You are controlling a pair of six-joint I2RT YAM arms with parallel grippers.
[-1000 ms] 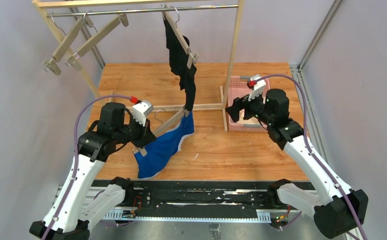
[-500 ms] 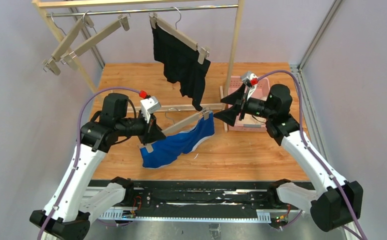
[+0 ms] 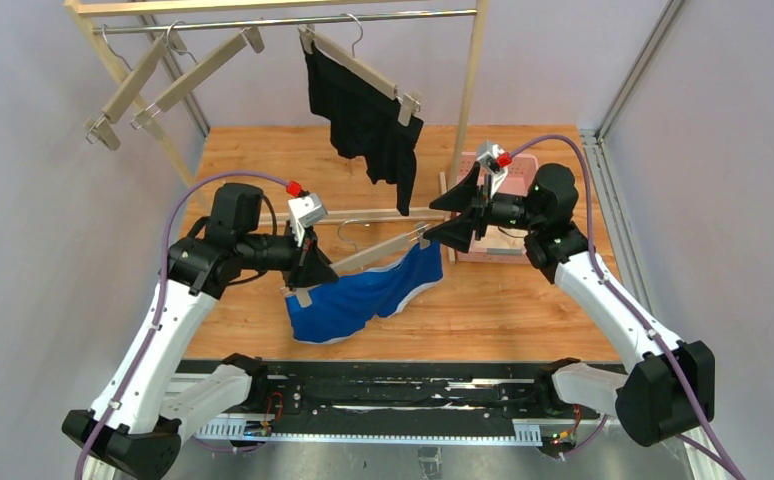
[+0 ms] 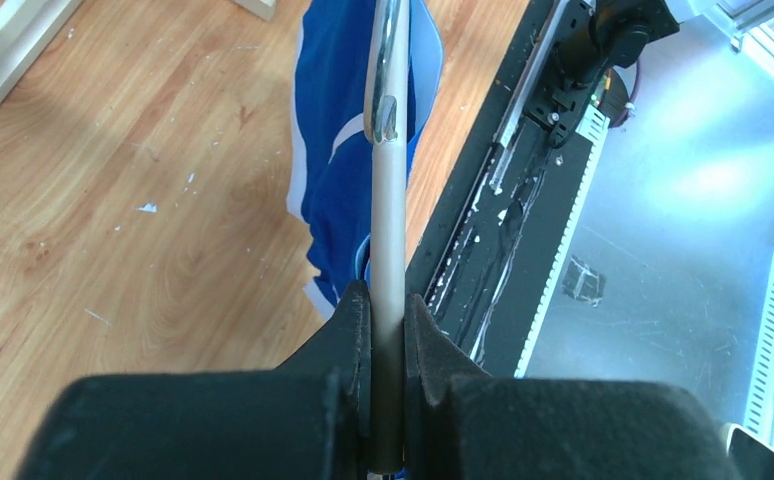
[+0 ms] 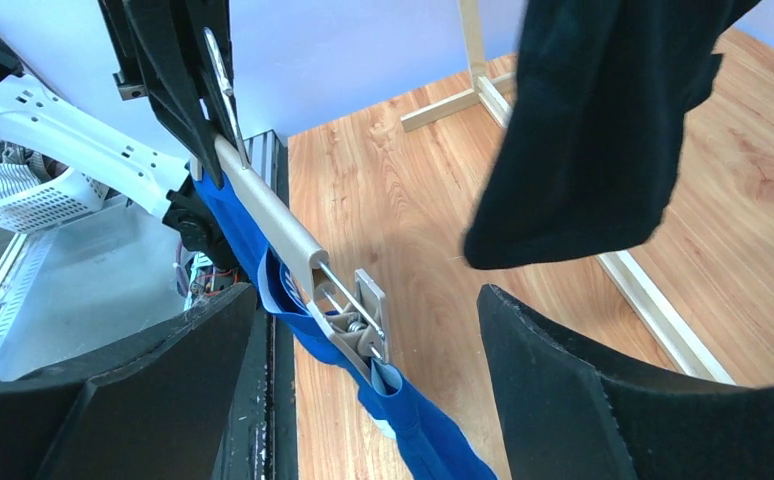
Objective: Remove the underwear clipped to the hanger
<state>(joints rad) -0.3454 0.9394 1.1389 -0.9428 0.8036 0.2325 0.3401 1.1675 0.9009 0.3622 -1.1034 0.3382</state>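
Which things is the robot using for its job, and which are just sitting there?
For the job: blue underwear, its hanger held by the left gripper, open right gripper.
Just there: black underwear, two empty hangers, pink basket, wooden rack.

Wooden tabletop (image 3: 523, 300), rack's base rail (image 3: 383, 212) standing on it, pink basket (image 3: 491, 250) at right

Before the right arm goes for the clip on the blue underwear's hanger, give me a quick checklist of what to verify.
1. Left gripper shut on the hanger: ok.
2. Right gripper open: ok.
3. Clip lined up between the right fingers: ok, in the right wrist view.
4. Blue underwear held in that clip: ok.
5. Black underwear clear of the right gripper: cannot tell, it hangs close.
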